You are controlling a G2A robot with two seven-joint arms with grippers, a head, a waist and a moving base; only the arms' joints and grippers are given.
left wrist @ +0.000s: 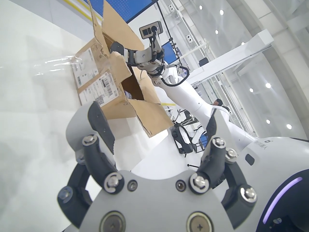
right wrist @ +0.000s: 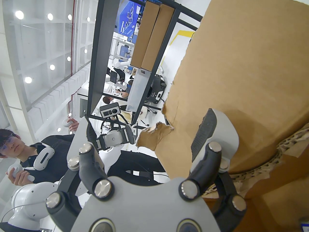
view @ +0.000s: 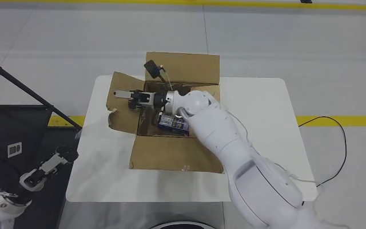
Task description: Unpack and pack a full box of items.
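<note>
Box from above: cardboard box (view: 174, 154) stands open on the white surface (view: 257, 114) with its flaps splayed. A blue-and-white item (view: 173, 121) lies inside, and nothing lies out on the surface. Unpacking looks barely begun, and repacking is all to come.
Right arm from above: right claw (view: 123, 96) hovers over the torn side flap (view: 121, 111), beside the item rather than above it.
Left wrist view: left claw (left wrist: 155, 126) is spread wide and empty, off the surface's side, well apart from the box.
Right wrist view: right claw is wide open and grips nothing. The flap's ragged edge juts into the gap, and one finger (right wrist: 204, 131) lies across the cardboard. Whether it touches, I cannot tell.
</note>
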